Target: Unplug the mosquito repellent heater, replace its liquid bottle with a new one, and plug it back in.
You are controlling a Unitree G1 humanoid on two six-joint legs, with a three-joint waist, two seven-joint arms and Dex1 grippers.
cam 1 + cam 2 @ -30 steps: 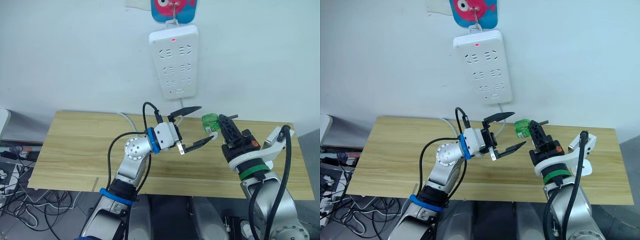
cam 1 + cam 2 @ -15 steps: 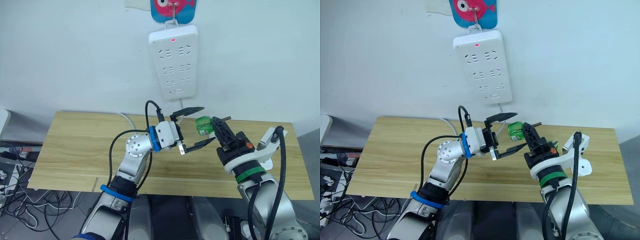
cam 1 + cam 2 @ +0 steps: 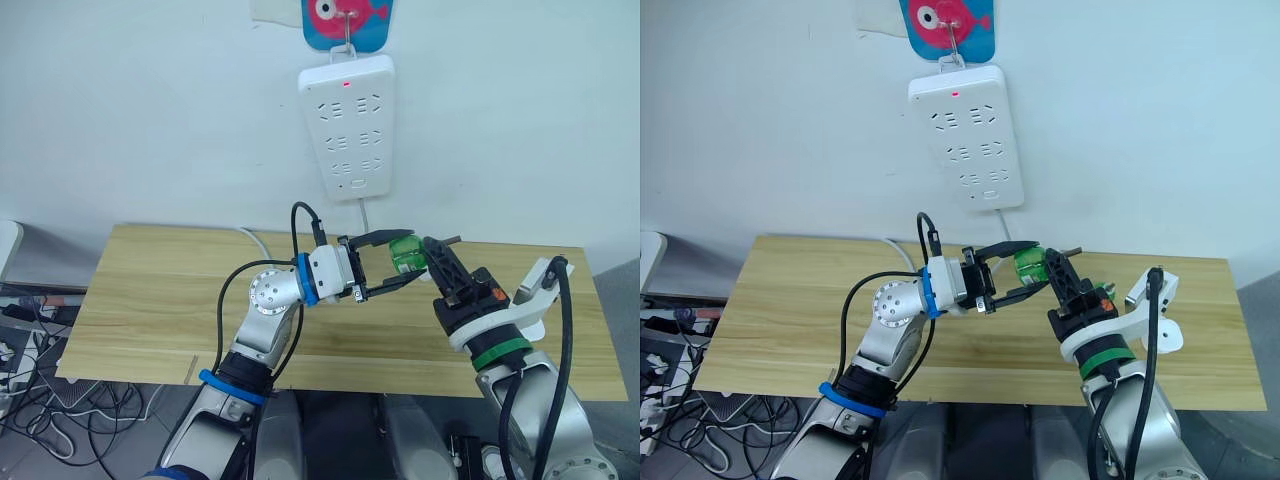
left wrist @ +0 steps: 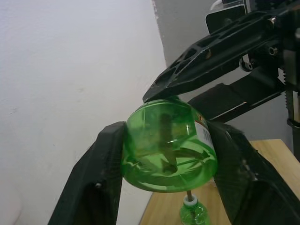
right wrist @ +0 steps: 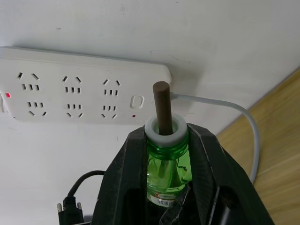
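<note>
A green liquid bottle (image 3: 405,252) with a brown wick (image 5: 161,105) hangs in the air above the table. My right gripper (image 3: 432,248) is shut on its neck, the fingers (image 5: 126,164) clamped just under the white collar. My left gripper (image 3: 412,256) reaches in from the left, and its two pads (image 4: 110,154) press on either side of the bottle's base (image 4: 166,154). A second small green bottle (image 4: 193,211) with a white cap stands on the table below. The mosquito repellent heater is partly hidden behind my right arm.
A long white power strip (image 3: 347,125) with a lit red light hangs on the wall above the grippers; its cable runs down onto the wooden table (image 3: 160,290). Loose cables lie on the floor at the left.
My right gripper carried the green bottle leftward between the left gripper's fingers. The left fingers, wide open before, have narrowed onto the bottle's base.
</note>
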